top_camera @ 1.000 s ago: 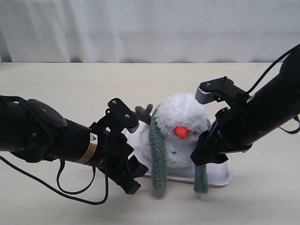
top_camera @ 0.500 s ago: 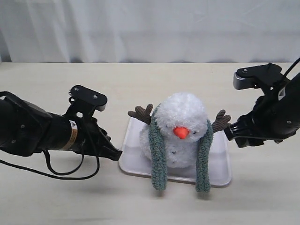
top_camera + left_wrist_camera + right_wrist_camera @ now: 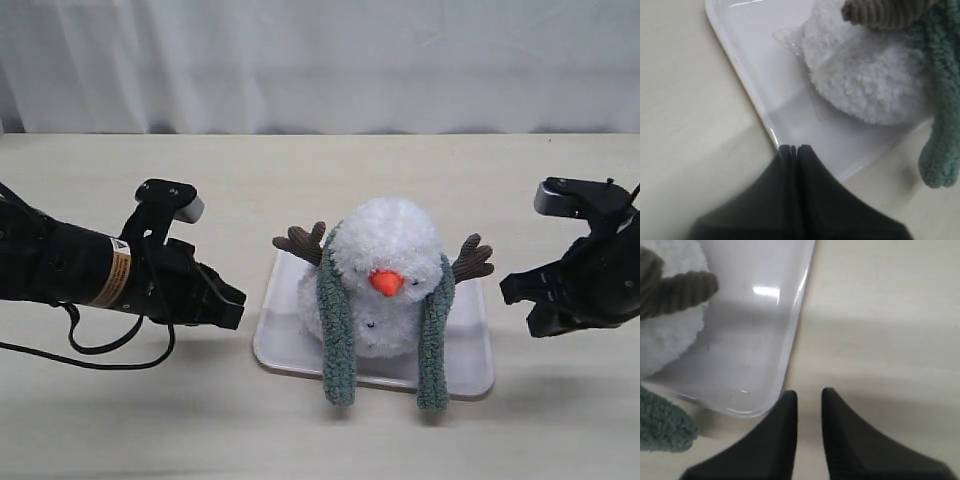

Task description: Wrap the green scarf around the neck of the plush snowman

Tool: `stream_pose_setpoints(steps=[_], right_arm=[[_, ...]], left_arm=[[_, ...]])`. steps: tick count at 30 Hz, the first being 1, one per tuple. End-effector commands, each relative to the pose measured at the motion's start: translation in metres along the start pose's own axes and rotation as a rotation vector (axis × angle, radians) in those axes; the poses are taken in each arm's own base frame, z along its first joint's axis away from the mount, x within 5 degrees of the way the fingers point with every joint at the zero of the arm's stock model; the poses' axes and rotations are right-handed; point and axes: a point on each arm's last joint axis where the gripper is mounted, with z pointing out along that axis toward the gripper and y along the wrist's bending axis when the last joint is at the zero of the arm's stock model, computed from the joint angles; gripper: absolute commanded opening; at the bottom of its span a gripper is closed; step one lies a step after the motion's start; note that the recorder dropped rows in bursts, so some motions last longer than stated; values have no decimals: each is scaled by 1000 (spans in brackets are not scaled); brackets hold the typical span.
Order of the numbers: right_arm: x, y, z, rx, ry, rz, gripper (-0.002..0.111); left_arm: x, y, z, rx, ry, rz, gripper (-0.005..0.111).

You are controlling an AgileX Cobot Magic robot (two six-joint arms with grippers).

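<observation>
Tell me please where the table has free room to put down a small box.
The widest bare table lies between the snowman and the curtain. The front corners, beside the scarf ends, are bare too. Crowded: the tray, and the gaps from it to the left gripper and right gripper.

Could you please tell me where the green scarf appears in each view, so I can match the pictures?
Exterior view: the green scarf drapes over the plush snowman, both ends hanging in front.
Left wrist view: one strand beside the white body, its end past the tray rim.
Right wrist view: only one fuzzy end, just outside the tray corner.
Shared landmark: the pale tray.
</observation>
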Motion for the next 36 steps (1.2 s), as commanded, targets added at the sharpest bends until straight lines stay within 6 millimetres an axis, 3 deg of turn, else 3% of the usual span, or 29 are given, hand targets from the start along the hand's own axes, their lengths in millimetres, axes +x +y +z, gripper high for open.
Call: stream_pose_setpoints(steps=[1,4,11,17,22,25,28,36], right_arm=[[-4,-5,24,-12,29,37,40],[-7,-7,36,-16,23,70,50],[-9,-10,62,-35,41,81,46],[-14,1,75,-186,-3,52,46],[-13,-3,88,-171,10,61,45],[-14,-6,91,-149,-6,54,35],[-17,-8,91,-118,-43,27,5],[-30,-5,86,-146,-78,35,4]], left_arm=[[6,6,8,-7,25,-13,0],[6,7,12,-2,4,-19,0],[6,7,17,28,-28,14,0],[5,7,17,25,-39,30,0],[4,7,17,22,-49,25,0],[3,8,17,13,-56,21,0],[3,8,17,13,-56,21,0],[3,8,17,12,-56,26,0]])
